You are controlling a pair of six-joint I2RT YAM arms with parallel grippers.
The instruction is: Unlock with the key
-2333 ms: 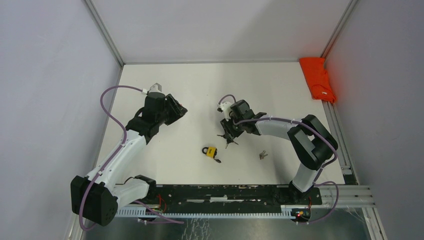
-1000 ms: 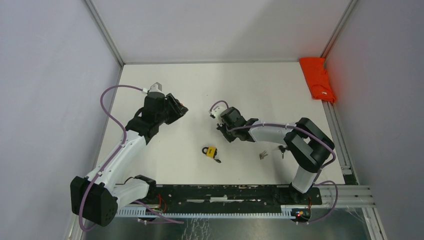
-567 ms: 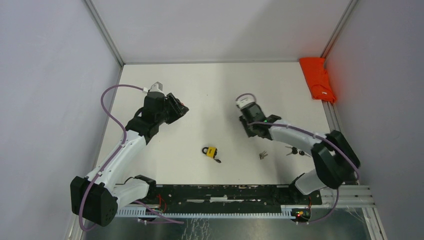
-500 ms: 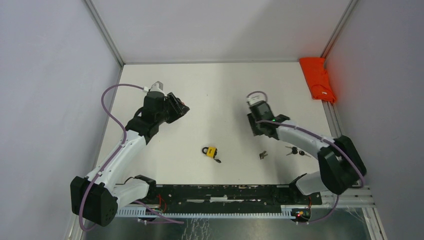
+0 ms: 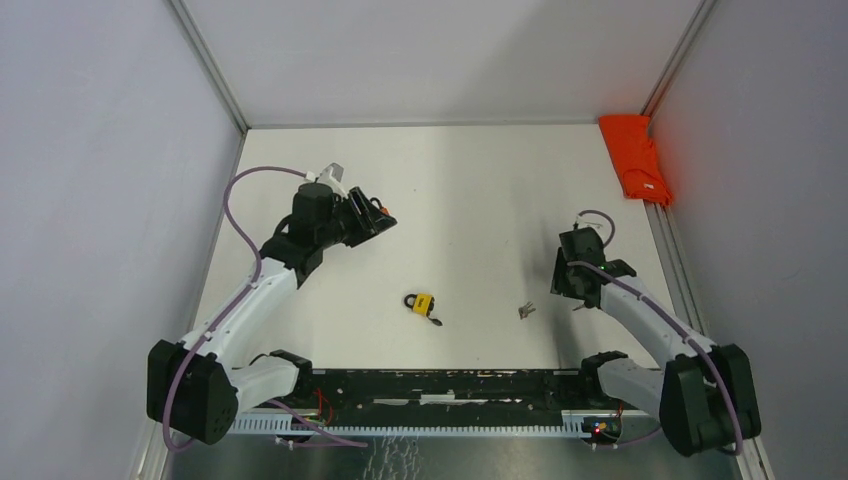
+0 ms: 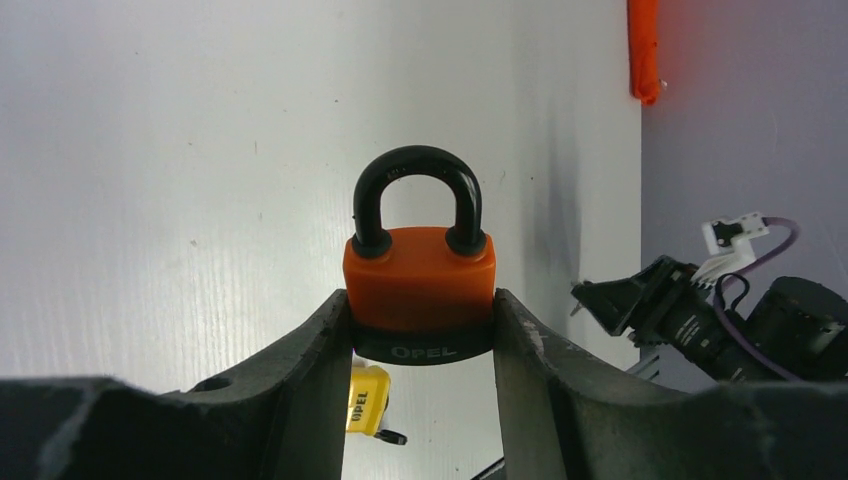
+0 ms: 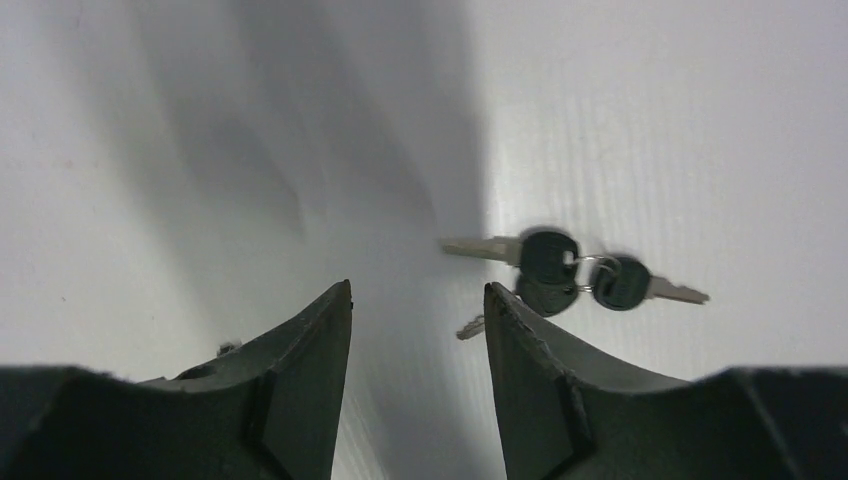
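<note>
Just beyond right pincer (image 7: pixel 418 285), keys (image 7: pixel 548 258).

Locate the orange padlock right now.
The orange padlock is clamped in the left gripper, left of centre in the top view, behind the yellow padlock.

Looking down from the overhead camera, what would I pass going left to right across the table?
Left tool gripping an orange padlock → yellow padlock → small silver keys → right tool, open → orange cloth at the right edge.
</note>
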